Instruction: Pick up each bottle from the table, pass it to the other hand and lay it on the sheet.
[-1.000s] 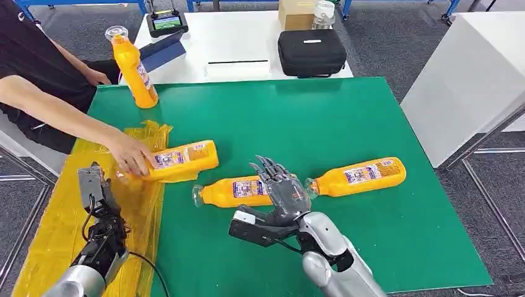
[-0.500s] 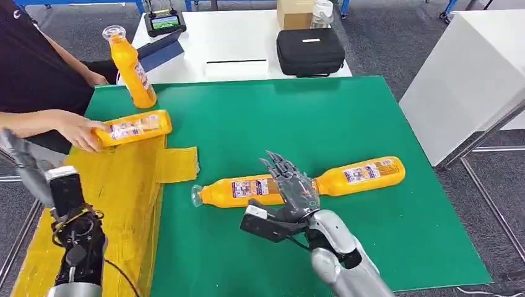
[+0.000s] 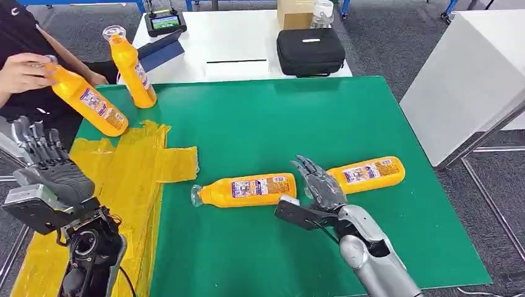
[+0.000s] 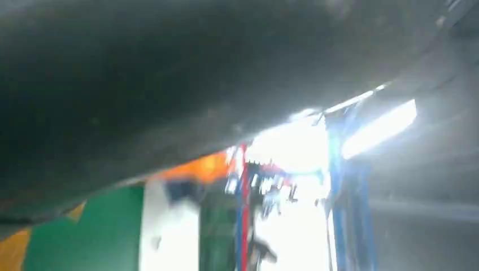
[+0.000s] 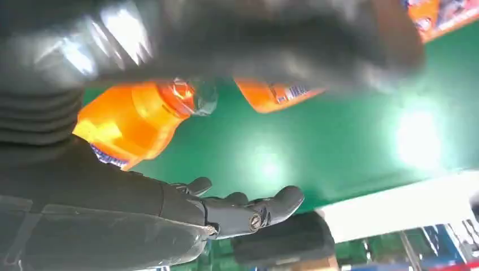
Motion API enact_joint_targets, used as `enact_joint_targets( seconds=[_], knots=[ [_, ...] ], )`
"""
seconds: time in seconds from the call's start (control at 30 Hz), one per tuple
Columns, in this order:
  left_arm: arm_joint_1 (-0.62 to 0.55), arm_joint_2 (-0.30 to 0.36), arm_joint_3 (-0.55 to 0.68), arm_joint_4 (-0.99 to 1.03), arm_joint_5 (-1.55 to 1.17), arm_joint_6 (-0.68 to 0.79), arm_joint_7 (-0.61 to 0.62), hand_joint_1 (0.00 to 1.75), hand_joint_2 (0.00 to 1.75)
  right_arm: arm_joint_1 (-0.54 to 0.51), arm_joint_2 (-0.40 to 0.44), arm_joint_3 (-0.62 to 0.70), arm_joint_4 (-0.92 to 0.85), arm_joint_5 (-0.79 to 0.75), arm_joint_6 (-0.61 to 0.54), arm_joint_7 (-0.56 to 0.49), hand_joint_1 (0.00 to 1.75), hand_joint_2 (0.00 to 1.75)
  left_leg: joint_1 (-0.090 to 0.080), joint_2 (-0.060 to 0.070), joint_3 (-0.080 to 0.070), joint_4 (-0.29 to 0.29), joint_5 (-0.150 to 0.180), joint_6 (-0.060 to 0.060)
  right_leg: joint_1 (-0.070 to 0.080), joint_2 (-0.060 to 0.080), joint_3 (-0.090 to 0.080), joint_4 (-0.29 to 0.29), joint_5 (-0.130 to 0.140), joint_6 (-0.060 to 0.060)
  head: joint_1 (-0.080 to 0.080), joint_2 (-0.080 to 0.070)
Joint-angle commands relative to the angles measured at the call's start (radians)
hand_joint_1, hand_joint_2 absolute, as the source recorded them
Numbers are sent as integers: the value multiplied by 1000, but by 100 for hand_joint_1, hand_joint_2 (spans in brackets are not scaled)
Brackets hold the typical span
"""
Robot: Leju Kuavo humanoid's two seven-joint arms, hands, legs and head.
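— Where are the bottles?
— Two bottles point(image 3: 247, 189) point(image 3: 368, 173) lie on the green mat point(image 3: 297, 124); the right hand point(image 3: 319, 185) is between them, fingers spread, holding nothing.
— And the left hand point(image 3: 46, 167)?
— Above the yellow sheet point(image 3: 133, 179), fingers apart, empty.

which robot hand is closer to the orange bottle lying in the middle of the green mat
Right. The right robot hand hovers open just off the base end of the middle bottle. The left robot hand is raised over the yellow sheet, well away from the bottle.
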Motion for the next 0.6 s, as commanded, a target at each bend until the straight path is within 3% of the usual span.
enact_joint_targets(
  seconds=[0.03,0.17,0.6],
  knots=[
    [-50,28,-69,132,159,-153,72,0,0,-256,33,95,385,62,8,-51,0,175,-1,4,4,-1,0,0,-1,3,3,-1,1,0,0,0],
    [-46,28,-64,122,160,-150,65,0,0,-325,70,150,459,102,-2,-54,0,175,-1,6,4,-1,0,0,-1,5,2,0,1,0,0,0],
    [-103,24,-89,177,175,-161,66,0,0,-403,141,225,535,105,13,-72,0,175,-1,3,5,-1,0,0,-1,2,3,0,0,0,0,0]
  ],
)
